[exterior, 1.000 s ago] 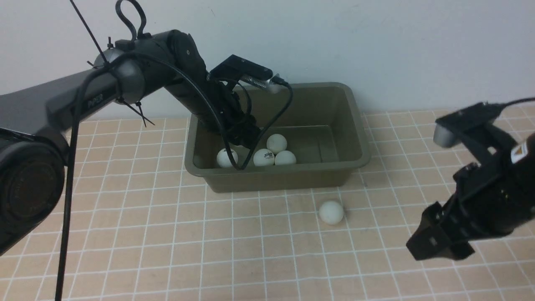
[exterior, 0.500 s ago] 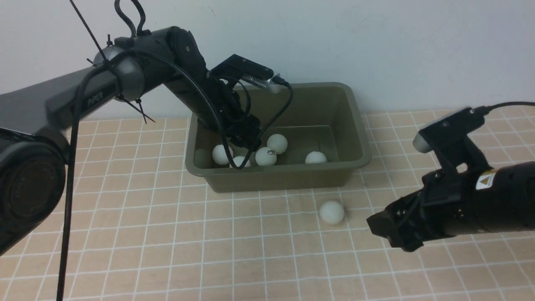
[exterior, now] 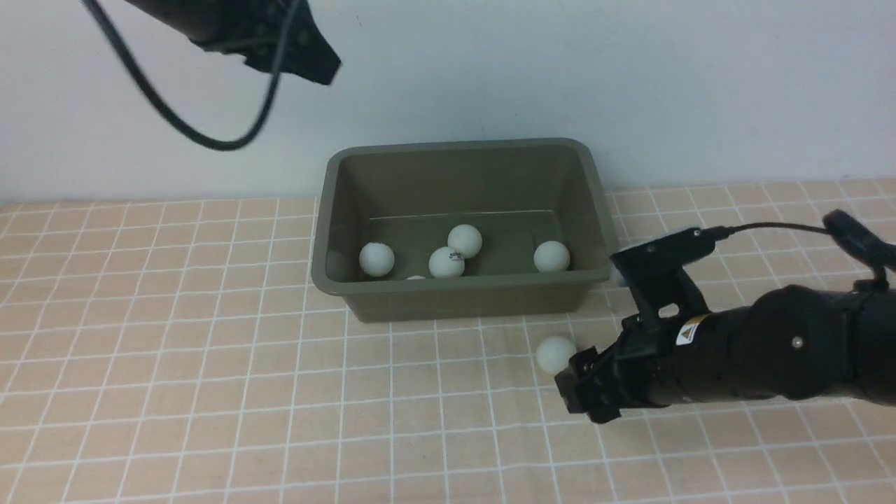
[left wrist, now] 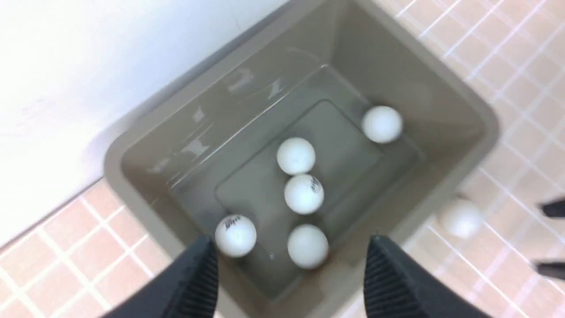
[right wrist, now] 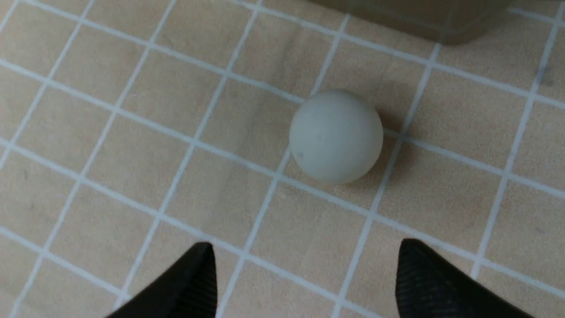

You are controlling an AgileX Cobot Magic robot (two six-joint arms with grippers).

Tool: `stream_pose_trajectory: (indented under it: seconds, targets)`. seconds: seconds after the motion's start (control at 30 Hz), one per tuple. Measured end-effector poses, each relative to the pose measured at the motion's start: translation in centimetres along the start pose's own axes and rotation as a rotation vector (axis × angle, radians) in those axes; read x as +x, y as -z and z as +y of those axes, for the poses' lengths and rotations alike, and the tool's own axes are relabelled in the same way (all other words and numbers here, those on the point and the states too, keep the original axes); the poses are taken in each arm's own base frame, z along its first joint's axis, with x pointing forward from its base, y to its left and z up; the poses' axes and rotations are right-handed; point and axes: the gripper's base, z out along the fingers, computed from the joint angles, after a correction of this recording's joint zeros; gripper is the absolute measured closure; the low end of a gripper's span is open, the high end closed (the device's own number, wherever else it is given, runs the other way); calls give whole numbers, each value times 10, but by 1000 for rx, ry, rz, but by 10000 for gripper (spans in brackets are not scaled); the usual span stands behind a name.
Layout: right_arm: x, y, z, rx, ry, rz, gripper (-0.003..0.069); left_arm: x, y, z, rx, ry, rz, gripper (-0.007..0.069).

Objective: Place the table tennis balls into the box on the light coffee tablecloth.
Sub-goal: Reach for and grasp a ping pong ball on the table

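Observation:
The olive-green box (exterior: 455, 285) stands on the light coffee tablecloth (exterior: 210, 350) by the wall. Several white table tennis balls (exterior: 446, 262) lie on its floor, also in the left wrist view (left wrist: 295, 155). One more ball (exterior: 555, 353) rests on the cloth in front of the box's right end. My right gripper (exterior: 577, 388) is low, just right of this ball, touching nothing. In the right wrist view it (right wrist: 306, 244) is open, with the ball (right wrist: 336, 136) ahead of its fingertips. My left gripper (left wrist: 291, 238) hangs open and empty high above the box (left wrist: 485, 128).
A pale wall runs right behind the box. The left arm (exterior: 280, 42) and its cable loop sit at the upper left of the front view. The right arm's body (exterior: 770, 357) stretches over the cloth at the right.
The left arm has lifted out of the box, up and to the left, leaving one more ball inside. The right gripper has swung left and down to beside the ball on the cloth.

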Motion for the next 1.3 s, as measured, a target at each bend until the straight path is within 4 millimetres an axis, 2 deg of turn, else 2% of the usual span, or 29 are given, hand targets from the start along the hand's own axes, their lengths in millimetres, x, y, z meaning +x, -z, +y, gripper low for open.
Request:
stream_pose_trajectory:
  seconds: [0.07, 0.2, 0.47, 0.7, 0.87, 1.17, 1.3]
  targets:
    - [-9, -1, 1, -3, -5, -21, 167, -1, 13, -4, 15, 5, -17, 253]
    - [-20, -6, 3, -12, -8, -23, 167, -3, 24, -11, 42, -8, -40, 253]
    - [-20, -25, 2, -13, -8, 26, 167, -9, 43, -27, 90, -28, -110, 253]
    - [-18, -43, 0, -2, 6, 51, 186, -13, 71, -45, 89, -63, -176, 253]
    - [-26, -52, 0, 0, 17, 40, 188, -14, 88, -56, 82, -88, -210, 253]
    - [-25, -76, -2, 4, 29, 77, 199, -14, 96, -62, 88, -100, -232, 253]
    - [-26, -84, -2, 6, 36, 86, 272, -15, 96, -62, 91, -99, -234, 253]
